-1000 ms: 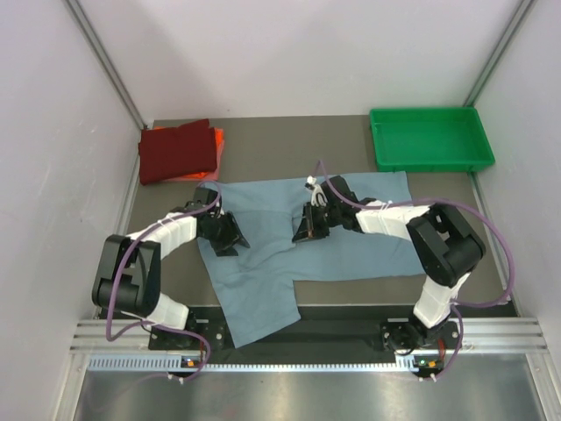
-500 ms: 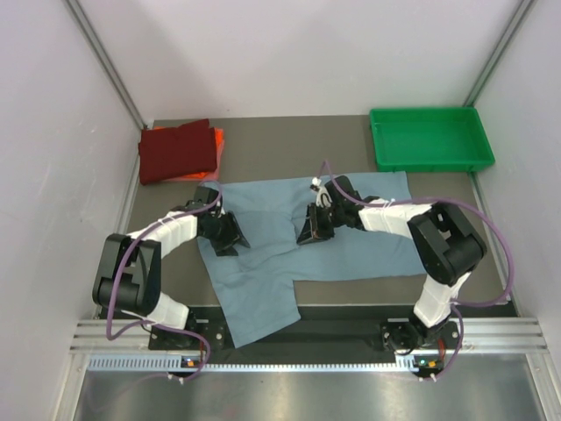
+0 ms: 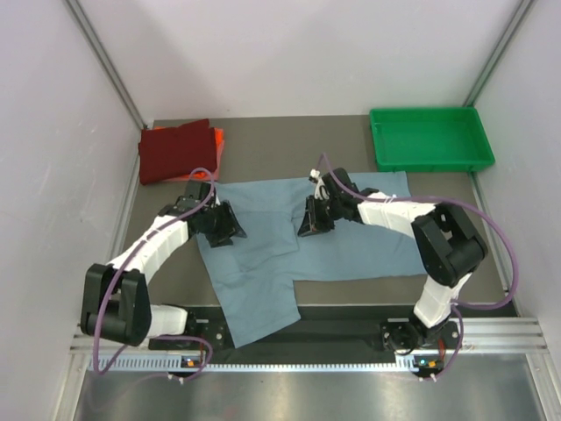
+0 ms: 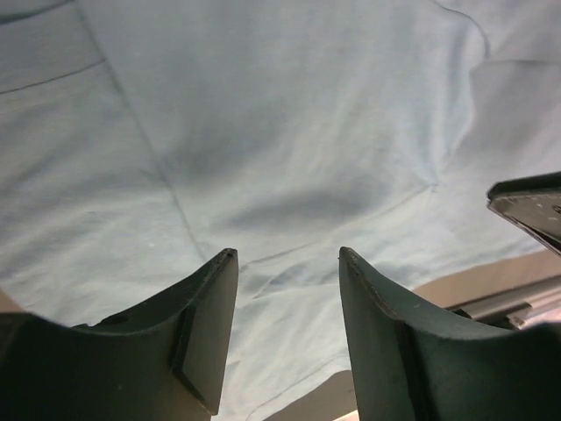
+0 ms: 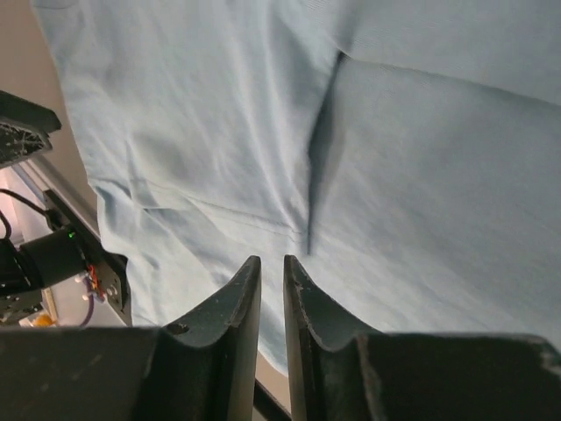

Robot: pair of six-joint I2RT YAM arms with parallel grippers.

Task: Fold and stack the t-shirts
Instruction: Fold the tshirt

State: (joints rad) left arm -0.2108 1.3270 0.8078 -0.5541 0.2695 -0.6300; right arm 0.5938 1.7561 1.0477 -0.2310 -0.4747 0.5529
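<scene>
Beneath both grippers lies the blue shirt (image 3: 263,263), spread on the table (image 3: 289,145), one flap reaching toward the near edge.

Left gripper (image 4: 287,254): hovers over the shirt's left part, jaws moderately wide, nothing between them. The cloth under it is creased.

Right gripper (image 5: 272,260): low over the shirt's middle, jaws parted only a sliver, no cloth in the gap. Just ahead of its fingertips runs a shadowed fold edge, apparently a lap already laid.

Judgement: neither hand holds anything; both seem placed to take fresh pinches for the next fold.

Beyond the left gripper, the red shirt (image 3: 175,151) rests folded on an orange tray (image 3: 217,139), so the stack awaits this one. Beyond the right gripper stands a tray (image 3: 425,111), close to the shirt's far corner.
</scene>
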